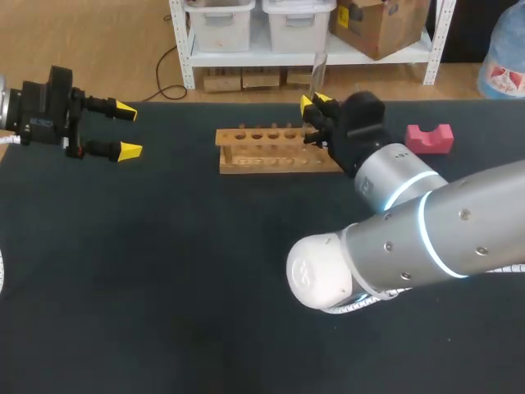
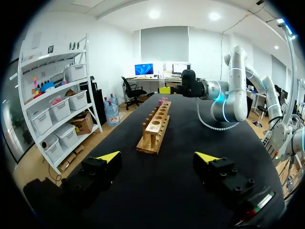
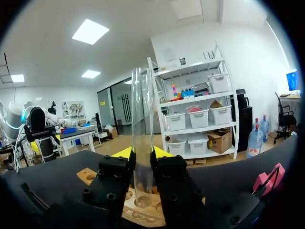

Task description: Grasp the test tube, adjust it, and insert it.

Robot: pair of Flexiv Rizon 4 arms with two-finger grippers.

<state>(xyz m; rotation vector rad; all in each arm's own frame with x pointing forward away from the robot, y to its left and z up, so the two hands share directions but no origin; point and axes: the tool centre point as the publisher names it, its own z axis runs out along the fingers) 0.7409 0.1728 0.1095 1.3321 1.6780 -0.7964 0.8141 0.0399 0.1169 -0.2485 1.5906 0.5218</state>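
Dark counter (image 1: 164,287) carries a pale wooden rack (image 1: 262,149) with a row of holes. Right jaws clamped on a clear glass test tube (image 3: 141,119), held upright. Its lower end hangs just under the jaws, over the rack holes directly beneath them; whether it has entered one I cannot tell. Judgement: grasp and adjustment look done, insertion in hand. Next move calls for centring the tube's foot on a hole, then a straight descent with no tilt. Right wrist view shows the clamp and alignment; head view barely shows the glass. Left wrist view shows the left jaws wide apart, holding nothing, rack well ahead of them.
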